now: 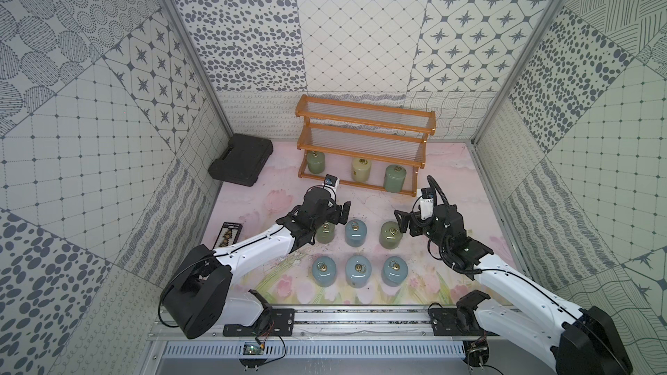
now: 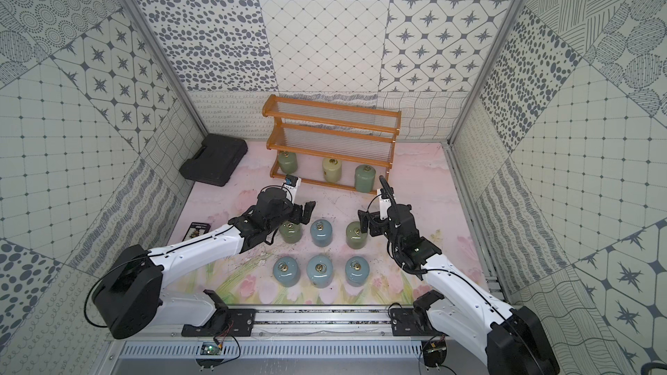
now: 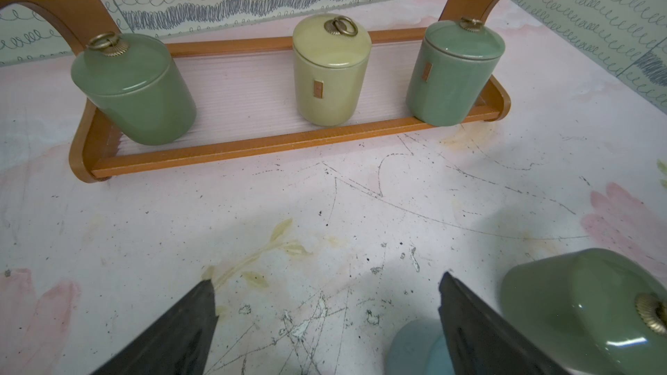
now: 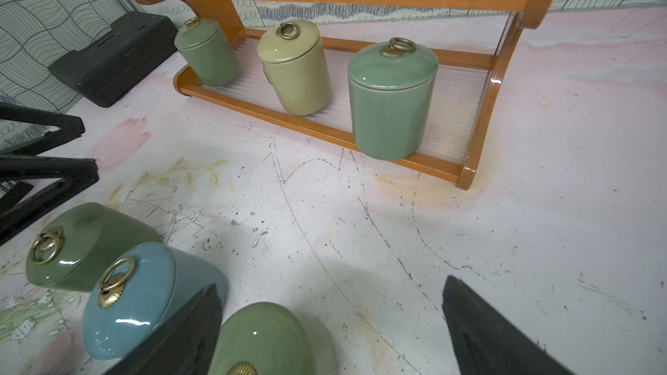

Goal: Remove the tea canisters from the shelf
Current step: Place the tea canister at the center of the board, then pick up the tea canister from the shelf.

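The wooden shelf stands at the back. Its lowest tier holds three tea canisters: a green one, a cream one and another green one. The two upper tiers are bare. Several more canisters stand on the table in two rows, among them a green one, a blue one and a green one. My left gripper hangs open over bare table beside the left green one. My right gripper is open just above the right green one, holding nothing.
A black plastic case lies at the back left by the wall. A dark flat card lies at the left edge of the table. Patterned walls close in three sides. The metal arm rail runs along the front.
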`<state>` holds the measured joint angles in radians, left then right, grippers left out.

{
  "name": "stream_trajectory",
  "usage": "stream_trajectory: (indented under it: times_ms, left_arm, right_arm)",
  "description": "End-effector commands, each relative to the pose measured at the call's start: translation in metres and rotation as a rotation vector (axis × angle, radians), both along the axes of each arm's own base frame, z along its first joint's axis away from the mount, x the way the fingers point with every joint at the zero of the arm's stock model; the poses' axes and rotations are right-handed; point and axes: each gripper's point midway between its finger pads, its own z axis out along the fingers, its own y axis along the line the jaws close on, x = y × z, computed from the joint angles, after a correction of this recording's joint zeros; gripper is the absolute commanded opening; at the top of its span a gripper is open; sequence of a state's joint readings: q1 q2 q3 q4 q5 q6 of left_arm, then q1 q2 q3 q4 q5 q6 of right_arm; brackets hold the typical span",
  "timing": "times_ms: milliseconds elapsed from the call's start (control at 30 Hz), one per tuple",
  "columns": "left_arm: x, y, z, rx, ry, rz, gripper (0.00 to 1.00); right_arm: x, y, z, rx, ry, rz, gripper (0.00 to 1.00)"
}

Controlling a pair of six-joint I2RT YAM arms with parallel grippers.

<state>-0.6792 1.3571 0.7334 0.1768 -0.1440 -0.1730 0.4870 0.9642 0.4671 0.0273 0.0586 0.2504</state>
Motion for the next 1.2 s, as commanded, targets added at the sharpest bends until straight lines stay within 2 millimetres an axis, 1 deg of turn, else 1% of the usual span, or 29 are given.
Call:
stream_trajectory:
  times_ms: [0,33,67,200,367,467,567,667,833,1033,1167]
  left_arm:
    - [-0.001,-0.002,-0.006,0.013,0.035,-0.014,1.0]
    - [-0.001,-0.001,-0.006,0.012,0.036,-0.009,1.0]
    - [-0.002,-0.001,-0.005,0.007,0.034,-0.007,1.0]
    - [-0.003,0.004,-0.006,-0.006,0.032,0.013,1.0]
    - [-0.01,0.013,-0.012,-0.027,0.037,0.04,1.0]
    - [-0.015,0.019,-0.015,-0.035,0.04,0.057,1.0]
    - [-0.019,0.026,-0.014,-0.041,0.033,0.074,1.0]
    - [-0.023,0.03,-0.013,-0.051,0.02,0.083,1.0]
    - [-0.024,0.041,-0.01,-0.036,-0.009,0.11,1.0]
    - [-0.028,0.044,-0.014,-0.04,-0.004,0.114,1.0]
    - [-0.03,0.046,-0.018,-0.053,0.007,0.123,1.0]
  right_arm:
    - [0.016,0.007,0.023,0.024,-0.051,0.016,0.99]
    - [0.019,0.006,0.014,0.008,-0.025,0.016,0.99]
    - [0.028,0.008,0.022,0.004,-0.028,0.014,0.99]
    - [0.054,0.009,0.016,-0.017,0.012,0.013,0.99]
    - [0.096,0.008,0.006,-0.039,0.072,-0.006,1.0]
    - [0.118,0.01,0.001,-0.056,0.087,-0.007,0.99]
    - [0.136,0.011,-0.002,-0.074,0.096,-0.021,1.0]
    - [0.149,0.013,-0.004,-0.083,0.095,-0.025,0.99]
    - [0.166,0.013,-0.01,-0.098,0.107,-0.052,0.99]
    - [0.182,0.014,-0.016,-0.111,0.112,-0.072,1.0]
    - [0.19,0.01,-0.019,-0.132,0.121,-0.11,1.0]
